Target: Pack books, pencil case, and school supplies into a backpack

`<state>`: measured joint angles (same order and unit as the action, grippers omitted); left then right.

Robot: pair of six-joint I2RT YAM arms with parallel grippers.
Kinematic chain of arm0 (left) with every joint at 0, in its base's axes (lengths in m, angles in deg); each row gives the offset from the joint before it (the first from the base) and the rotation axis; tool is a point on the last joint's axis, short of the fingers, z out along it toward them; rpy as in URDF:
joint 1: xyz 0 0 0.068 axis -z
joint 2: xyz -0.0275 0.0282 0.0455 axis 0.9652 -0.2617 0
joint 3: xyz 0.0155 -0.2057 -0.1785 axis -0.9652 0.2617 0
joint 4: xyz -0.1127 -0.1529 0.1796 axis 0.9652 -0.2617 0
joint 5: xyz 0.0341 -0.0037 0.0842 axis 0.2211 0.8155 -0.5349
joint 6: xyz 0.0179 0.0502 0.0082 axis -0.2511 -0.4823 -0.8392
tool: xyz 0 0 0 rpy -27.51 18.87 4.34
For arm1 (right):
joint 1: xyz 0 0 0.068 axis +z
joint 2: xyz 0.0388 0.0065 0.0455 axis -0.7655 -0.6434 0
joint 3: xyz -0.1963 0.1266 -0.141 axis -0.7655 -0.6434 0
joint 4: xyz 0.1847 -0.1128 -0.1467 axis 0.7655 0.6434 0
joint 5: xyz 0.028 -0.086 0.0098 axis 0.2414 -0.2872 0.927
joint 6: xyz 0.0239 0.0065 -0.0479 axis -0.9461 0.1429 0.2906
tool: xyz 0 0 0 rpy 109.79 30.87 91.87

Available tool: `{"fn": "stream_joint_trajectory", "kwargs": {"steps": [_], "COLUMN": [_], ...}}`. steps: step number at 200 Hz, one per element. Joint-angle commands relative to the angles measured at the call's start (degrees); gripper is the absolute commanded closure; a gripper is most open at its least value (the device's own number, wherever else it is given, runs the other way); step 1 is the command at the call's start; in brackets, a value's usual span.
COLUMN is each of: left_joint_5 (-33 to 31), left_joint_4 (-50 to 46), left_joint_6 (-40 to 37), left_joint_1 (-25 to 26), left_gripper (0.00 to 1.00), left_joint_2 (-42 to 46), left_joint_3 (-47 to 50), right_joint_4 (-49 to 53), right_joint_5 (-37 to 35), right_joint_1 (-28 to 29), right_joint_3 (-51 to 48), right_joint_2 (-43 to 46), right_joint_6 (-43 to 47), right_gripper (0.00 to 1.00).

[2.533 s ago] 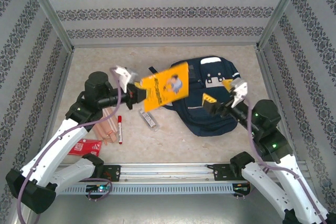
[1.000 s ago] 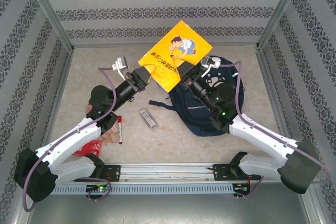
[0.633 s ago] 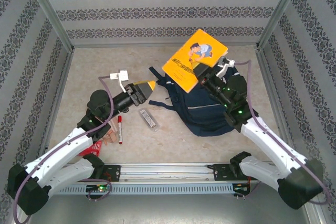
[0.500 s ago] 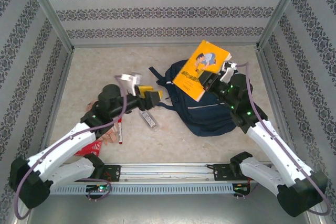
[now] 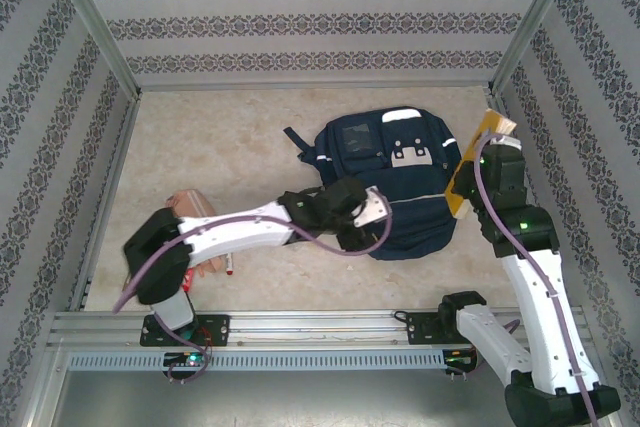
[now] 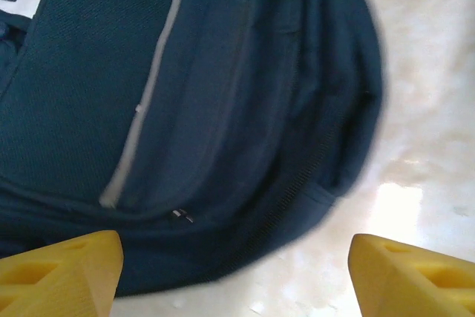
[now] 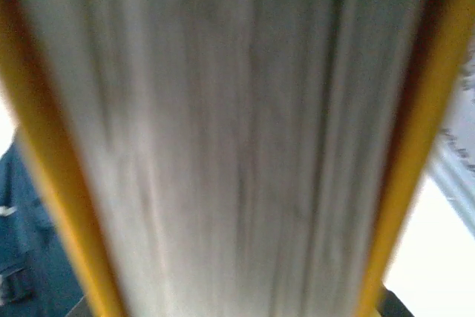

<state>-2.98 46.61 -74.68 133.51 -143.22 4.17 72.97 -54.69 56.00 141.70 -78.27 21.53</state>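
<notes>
1. Patterned walls (image 5: 300,17) close in a pale mottled tabletop (image 5: 230,137), and the navy backpack (image 5: 410,202) lies flat near its middle, front face up.
2. A second ago both arms met over the pack with the yellow book (image 5: 465,182) between them. Since then the left arm has let go and the right gripper (image 5: 480,169) alone has carried the book off to the pack's right side.
3. The book is now held edge-on just beside the right flank of the backpack. In the right wrist view its grey page block, framed by yellow covers, stands straight out from the jaws, which are clamped narrow on it.
4. The left arm, pulled back half a second ago, has stretched across the table to the pack's near edge.
5. The left gripper (image 6: 230,272) has gone from nearly closed to wide apart, with nothing between its fingers. Through the gap the left wrist view shows the pack's rounded lower corner and a zip seam.
6. Judged from this, the handover is finished and the left arm is probably lining up to grip the fabric or zip and make an opening for the book.
7. Whether the zip is open cannot be told.
8. The red-capped marker (image 5: 229,268) lies unpacked by the left arm's base, so most of the packing remains.
</notes>
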Motion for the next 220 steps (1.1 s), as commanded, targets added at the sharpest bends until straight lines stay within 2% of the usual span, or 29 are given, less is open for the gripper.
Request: {"fn": "stream_joint_trajectory", "kwargs": {"steps": [1,25,58,73,82,97,115,130,167,188,220], "left_joint_5": [-7.50,-7.55,-6.56,-8.46,-9.27,-6.86,-2.52,-0.95,5.61,7.66,13.33], "left_joint_4": [-8.51,-9.07,-7.51,-6.63,-7.13,-8.34,-9.17,-7.62,-11.66,-13.69,-12.62], "left_joint_6": [-8.86,-9.73,-11.69,-12.65,-12.69,-11.91,-10.65,-10.21,-4.52,-2.66,4.28], "left_joint_1": [0.04,0.04,0.01,-0.13,-0.52,-1.89,-3.61,-4.85,-11.35,-14.54,-19.70], "left_gripper": [0.19,0.18,0.15,0.17,0.28,0.59,0.85,1.00,1.00,1.00,1.00], "left_joint_2": [-7.17,-13.49,-17.75,-19.71,-20.80,-21.35,-19.46,-16.35,-10.32,-7.05,-1.45], "left_joint_3": [-7.85,-12.88,-16.22,-17.42,-18.73,-20.84,-21.73,-20.01,-20.60,-21.33,-20.91], "right_joint_4": [0.27,-0.05,-0.33,-0.67,-0.77,-0.69,-0.50,0.70,3.80,1.59,-1.43], "right_joint_5": [-4.35,-2.65,1.64,3.86,5.67,9.93,16.11,19.25,23.40,27.89,45.30], "right_joint_1": [-1.14,-1.78,-2.14,-2.16,-2.18,-2.18,-2.26,-2.18,-2.25,-2.18,-2.18], "right_joint_3": [1.37,0.80,-0.25,-1.13,-1.64,-2.39,-3.53,-4.03,-4.17,-4.07,-1.91], "right_joint_2": [2.27,3.66,5.07,5.55,5.74,5.83,5.75,5.57,7.30,10.01,8.62], "right_joint_6": [3.06,3.02,3.59,2.96,2.27,1.14,0.29,0.09,-0.73,-0.12,-0.05], "right_gripper": [1.00,1.00,1.00,1.00,1.00,1.00,1.00,1.00,1.00,1.00,1.00]}}
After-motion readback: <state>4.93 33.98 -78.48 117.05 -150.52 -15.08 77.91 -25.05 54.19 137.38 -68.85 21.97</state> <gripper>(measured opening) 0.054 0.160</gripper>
